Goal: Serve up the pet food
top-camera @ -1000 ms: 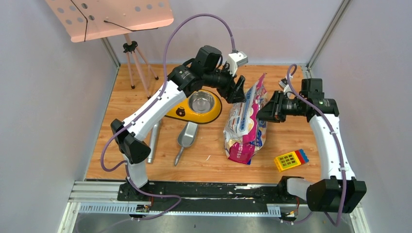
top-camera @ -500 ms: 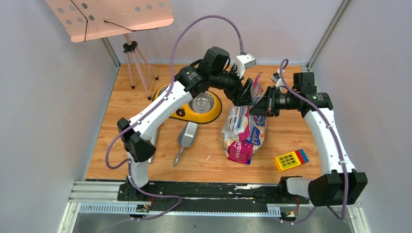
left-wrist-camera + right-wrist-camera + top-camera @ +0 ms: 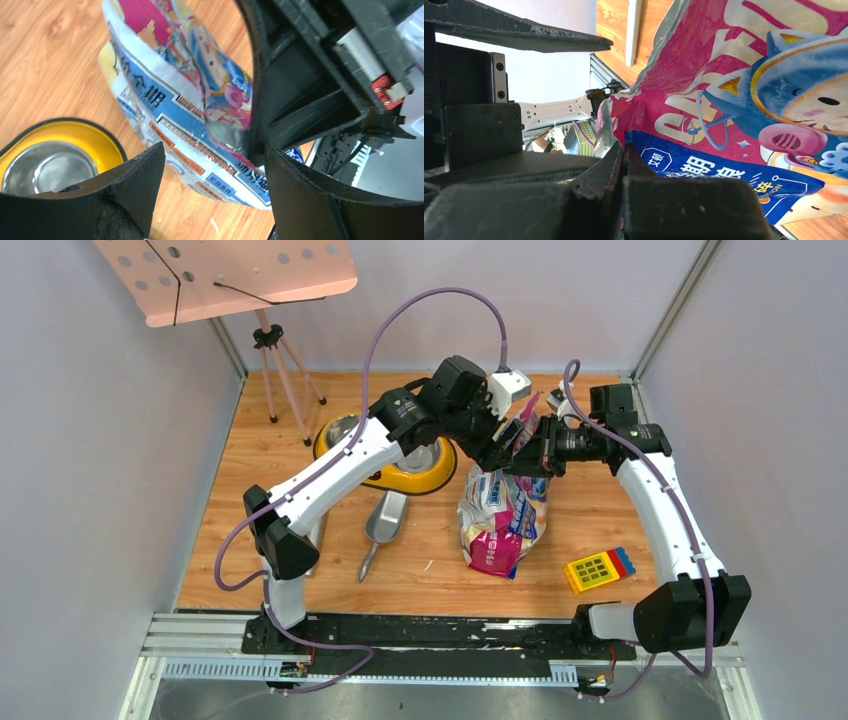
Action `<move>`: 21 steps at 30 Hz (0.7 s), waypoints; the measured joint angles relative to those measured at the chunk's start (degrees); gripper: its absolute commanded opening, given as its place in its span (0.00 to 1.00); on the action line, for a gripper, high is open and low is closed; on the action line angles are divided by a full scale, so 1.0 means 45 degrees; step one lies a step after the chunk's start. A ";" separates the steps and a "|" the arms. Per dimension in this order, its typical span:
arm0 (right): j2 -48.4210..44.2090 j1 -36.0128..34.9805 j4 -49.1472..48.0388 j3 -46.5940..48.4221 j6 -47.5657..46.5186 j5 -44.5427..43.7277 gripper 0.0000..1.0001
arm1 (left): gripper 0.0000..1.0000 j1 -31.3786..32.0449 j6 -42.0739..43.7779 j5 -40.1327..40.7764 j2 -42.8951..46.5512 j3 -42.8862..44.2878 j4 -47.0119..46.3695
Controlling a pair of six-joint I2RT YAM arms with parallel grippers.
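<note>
Bag of pet food (image 3: 505, 510), glossy pink-purple-blue with a cartoon cat, rested on the wooden table (image 3: 620, 520), just right of the yellow double-bowl feeder (image 3: 420, 480). Right gripper (image 3: 621, 150) was clamped on its raised top edge. Left gripper (image 3: 214, 150) hung close by, fingers spread, holding nothing.

L hand (image 3: 212, 150) open, R hand (image 3: 623, 150) pinched shut, arms angled inward
</note>
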State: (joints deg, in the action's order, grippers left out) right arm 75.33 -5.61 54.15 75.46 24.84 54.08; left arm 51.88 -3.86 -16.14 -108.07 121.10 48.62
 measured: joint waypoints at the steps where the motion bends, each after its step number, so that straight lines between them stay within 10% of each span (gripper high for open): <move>1: 0.0005 0.0000 -0.0010 0.0000 0.0005 -0.0039 0.00 | 0.75 0.0005 0.0024 0.0253 0.0073 -0.0097 0.0053; 21: -0.1248 -0.0155 0.0379 0.0165 -0.0510 -0.2220 0.00 | 0.40 0.0044 0.0311 -0.1059 -0.0296 0.0209 0.0087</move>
State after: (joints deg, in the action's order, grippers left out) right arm 69.71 -6.31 55.86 76.20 22.55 44.10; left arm 52.07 -2.46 -20.91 -109.40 122.04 49.01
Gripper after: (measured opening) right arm 0.010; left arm 0.461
